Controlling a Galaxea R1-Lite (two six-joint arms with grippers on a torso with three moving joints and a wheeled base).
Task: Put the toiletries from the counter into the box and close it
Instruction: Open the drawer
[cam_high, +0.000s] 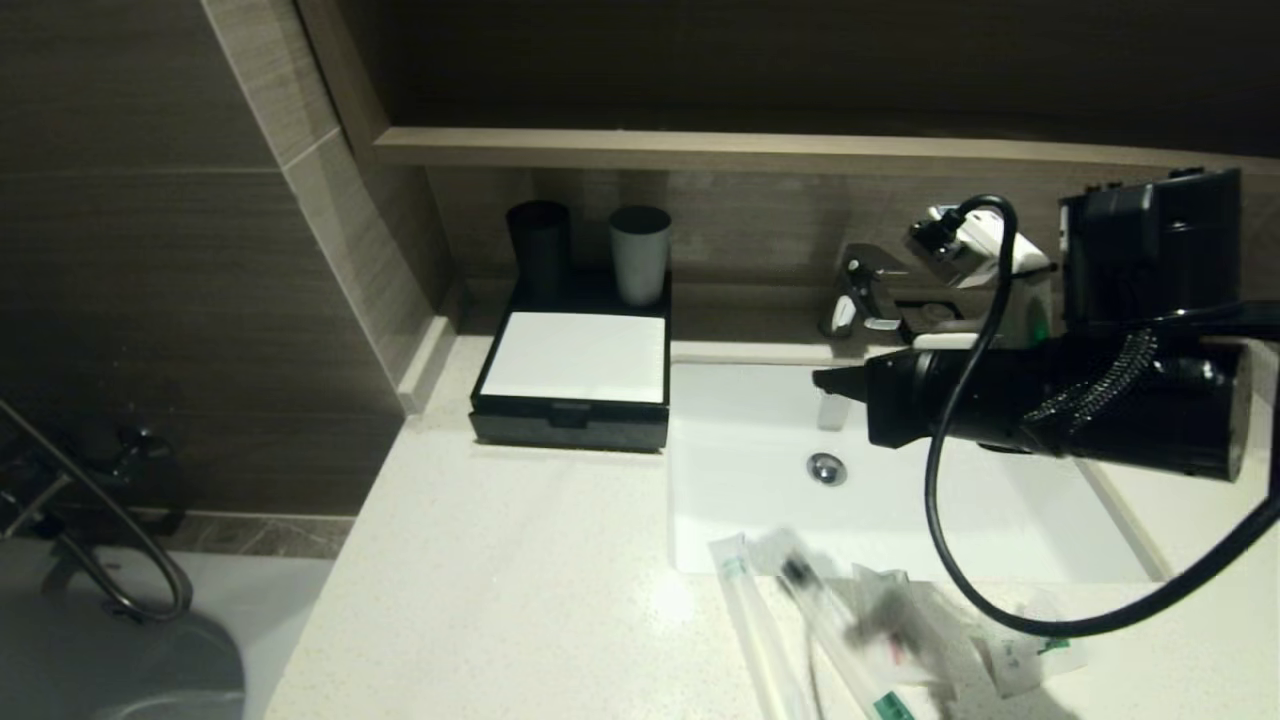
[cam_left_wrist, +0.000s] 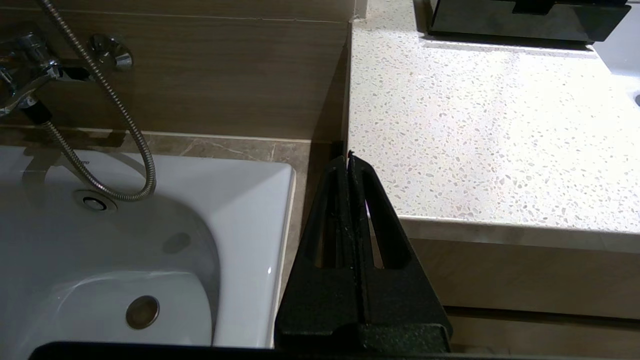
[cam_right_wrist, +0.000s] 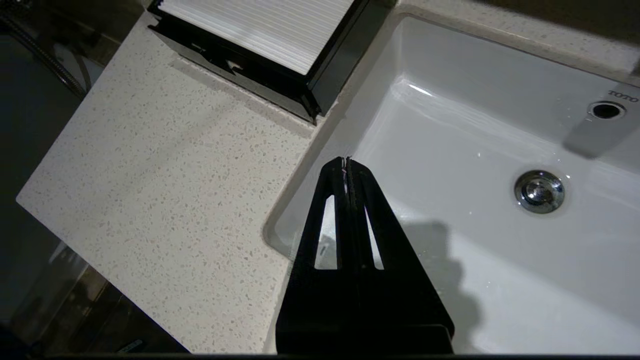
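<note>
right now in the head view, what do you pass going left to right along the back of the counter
black cup → grey cup → faucet → right arm's camera housing

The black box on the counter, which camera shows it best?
The head view: the whole black box shows there, with its white top and two cups behind it, left of the sink. The right wrist view shows one corner and the ribbed white top; the left wrist view only its front edge.

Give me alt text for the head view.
The right gripper, shut and empty, hangs over the white sink. Wrapped toiletries lie on the counter at the sink's near edge; the black box sits to the sink's left.
</note>
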